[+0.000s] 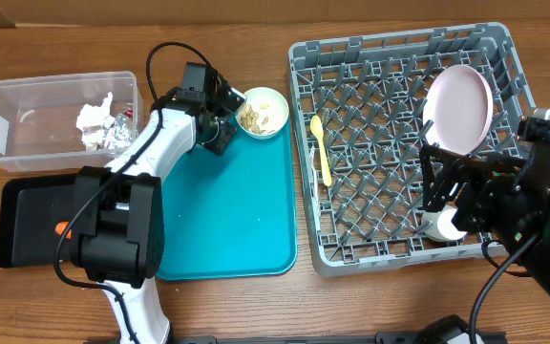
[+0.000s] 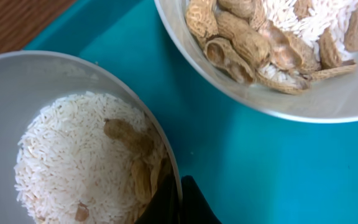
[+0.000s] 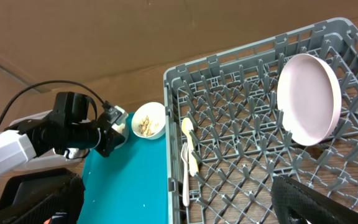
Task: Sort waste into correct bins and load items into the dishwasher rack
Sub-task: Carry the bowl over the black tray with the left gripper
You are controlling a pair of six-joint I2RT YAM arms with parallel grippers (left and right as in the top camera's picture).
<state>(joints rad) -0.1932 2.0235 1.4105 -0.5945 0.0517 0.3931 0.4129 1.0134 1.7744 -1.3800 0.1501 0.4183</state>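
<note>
Left gripper [image 2: 180, 202]: clamped on the rim of the rice bowl [image 2: 73, 143], at the teal tray's [image 2: 241, 168] far edge.
Right gripper [image 1: 445, 196]: spread wide, empty, well right of the teal tray.
Risk: the thin rim pinch may slip, tilting the rice bowl and spilling its contents.

A white bowl [image 2: 55, 74] of rice [image 2: 61, 155] and peanut shells [image 2: 129, 137] is sitting on the teal tray [image 2: 260, 168], its rim being pinched by the dark fingers of the left gripper [image 2: 178, 202]. A second bowl [image 2: 328, 102], lying just beside it, is holding more shells over rice.
</note>
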